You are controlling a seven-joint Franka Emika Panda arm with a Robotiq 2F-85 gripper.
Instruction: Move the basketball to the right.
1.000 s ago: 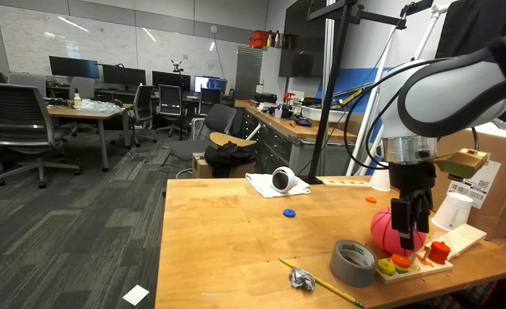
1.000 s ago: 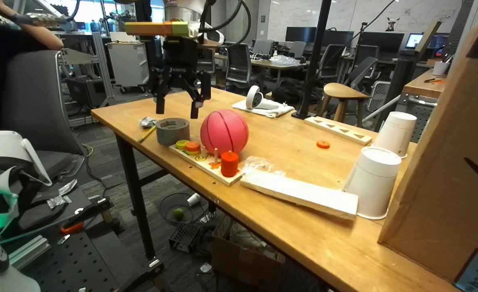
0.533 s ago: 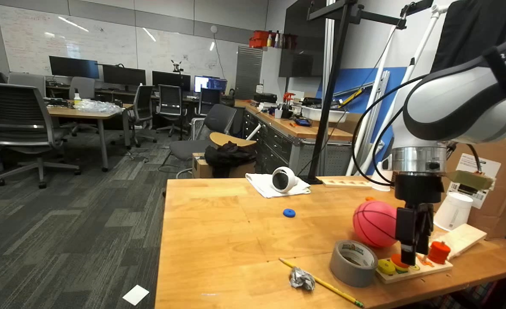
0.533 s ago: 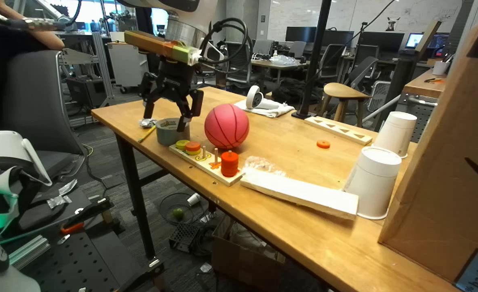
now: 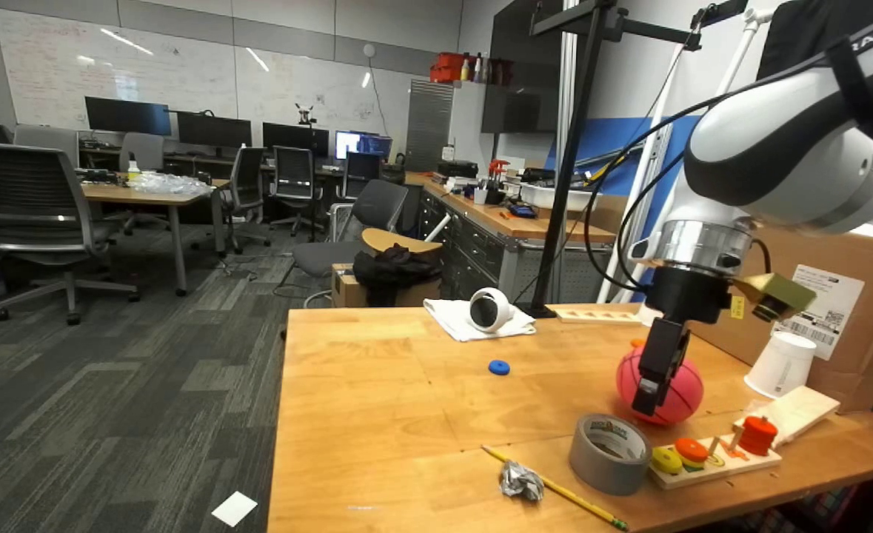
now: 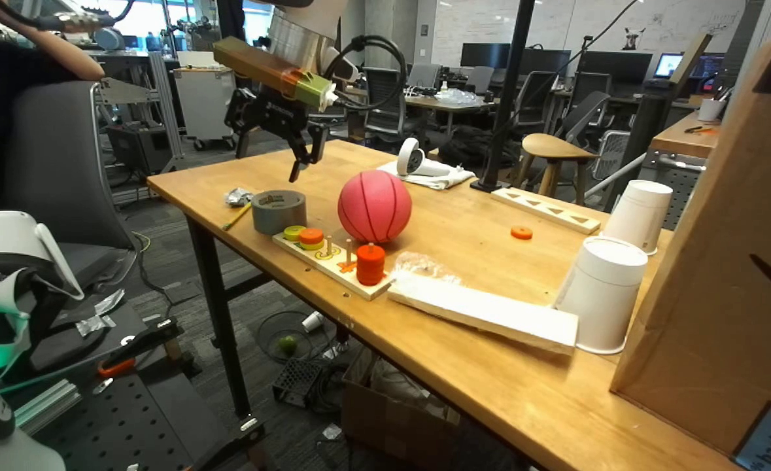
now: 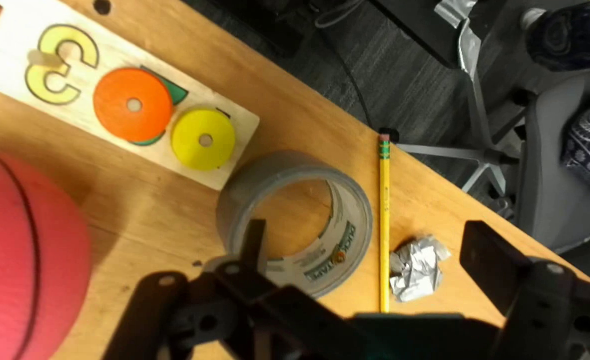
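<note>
The pinkish-red basketball [image 5: 686, 392] stands on the wooden table behind the pegged board. It also shows in an exterior view [image 6: 375, 206] and at the left edge of the wrist view [image 7: 24, 260]. My gripper [image 6: 269, 160] is open and empty, tilted, in the air above and beyond the grey tape roll [image 6: 279, 212]. The basketball is beside the gripper, outside its jaws, with a visible gap. In the wrist view the fingers stand wide apart, one over the tape roll [image 7: 355, 210]. In an exterior view the gripper [image 5: 649, 400] covers part of the basketball.
The pegged board [image 6: 333, 261] with red, orange and yellow rings lies near the table edge. A pencil [image 7: 384, 215] and crumpled foil [image 7: 417, 270] lie past the tape roll. A white wood block [image 6: 483, 313], white cups [image 6: 604, 294] and a cardboard box [image 6: 719, 261] stand farther along.
The gripper has tilted and dropped beside the basketball, then risen and shifted left in an exterior view. The basketball has rolled on the table, away from the pegged board. The fingers stay apart.
</note>
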